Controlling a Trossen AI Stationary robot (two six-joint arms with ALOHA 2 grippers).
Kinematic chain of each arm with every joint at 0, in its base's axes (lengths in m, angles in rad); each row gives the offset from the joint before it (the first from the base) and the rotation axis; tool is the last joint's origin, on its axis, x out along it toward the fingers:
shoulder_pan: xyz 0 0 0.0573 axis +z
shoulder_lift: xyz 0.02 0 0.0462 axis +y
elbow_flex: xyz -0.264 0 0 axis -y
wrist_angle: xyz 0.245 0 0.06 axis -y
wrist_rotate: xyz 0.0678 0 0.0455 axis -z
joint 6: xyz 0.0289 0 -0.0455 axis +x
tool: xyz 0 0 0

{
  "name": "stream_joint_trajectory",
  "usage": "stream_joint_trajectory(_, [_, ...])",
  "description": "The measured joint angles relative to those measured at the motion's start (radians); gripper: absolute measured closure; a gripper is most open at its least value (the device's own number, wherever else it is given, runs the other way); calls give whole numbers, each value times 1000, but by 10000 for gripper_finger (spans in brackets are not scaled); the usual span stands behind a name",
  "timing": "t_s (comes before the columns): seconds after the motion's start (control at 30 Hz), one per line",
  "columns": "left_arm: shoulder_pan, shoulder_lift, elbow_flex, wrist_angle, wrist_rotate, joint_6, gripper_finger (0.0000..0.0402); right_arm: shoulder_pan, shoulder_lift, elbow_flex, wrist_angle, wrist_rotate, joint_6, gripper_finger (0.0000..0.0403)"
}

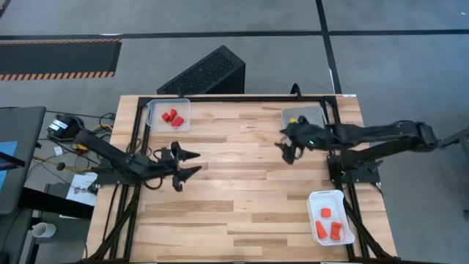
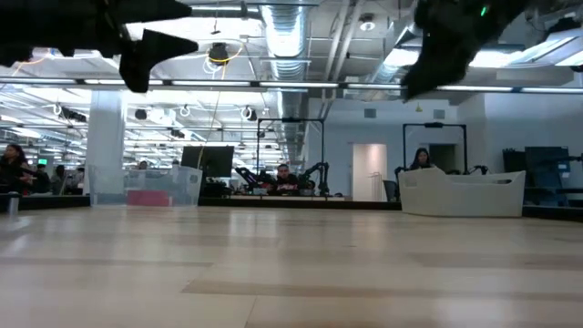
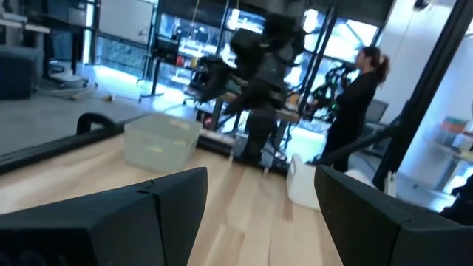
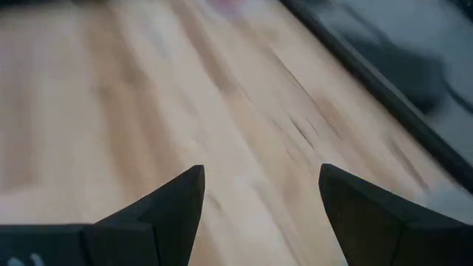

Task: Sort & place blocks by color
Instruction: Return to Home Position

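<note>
- While both arms hang over the pale planked wooden surface [image 1: 234,183], neither holds anything.
- The left gripper [image 1: 196,163] sits over the left-centre of the surface. Its two dark, pointed fingers are spread wide in a V with nothing between them.
- The right gripper [image 1: 286,145] hangs just in front of the gray tray [image 1: 311,112], at the far right corner. Its own wrist view shows two wedge-shaped fingers [image 4: 174,203] set well apart over bare wood grain.
- The red blocks [image 1: 174,116] lie clustered in the clear plastic tray [image 1: 152,121] at the far left corner. They are small and chunky, and their exact shapes are too small to tell.
- In the low view, red shows as a band through that tray's see-through wall.
- The orange blocks [image 1: 335,231] rest in the white rectangular tray [image 1: 314,198] at the near right corner. There are three blocky pieces, one apart from the other two.
- The gray tray is shallow with rounded corners. A yellow piece shows in it, though the right arm partly covers it.
- No loose blocks show on the open wood between the trays.
- A black metal frame [image 1: 220,97] borders the surface.
- A dark ribbed box [image 1: 205,73] sits on the floor beyond the far edge.
- The left wrist view looks across to the right arm's black links, and a person in dark clothing [image 3: 358,96] stands in the room behind.
</note>
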Motion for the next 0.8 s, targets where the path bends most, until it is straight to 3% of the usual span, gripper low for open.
stream_joint_trajectory(0.2, [64,-148,0,-84,54,19,171,219,-77,0,134,92,-54,117])
stream_joint_trajectory(0.3, [96,-244,0,-156,51,42,187,282,-108,0,116,154,-66,117])
stream_joint_trajectory(0.43, [141,-350,0,-243,52,69,211,320,-148,-3,180,162,-127,117])
stream_joint_trajectory(0.6, [189,-424,0,-317,67,67,237,322,-205,-134,493,59,-265,117])
stream_joint_trajectory(0.8, [214,-442,0,-346,132,62,253,244,-307,-357,734,-49,-261,117])
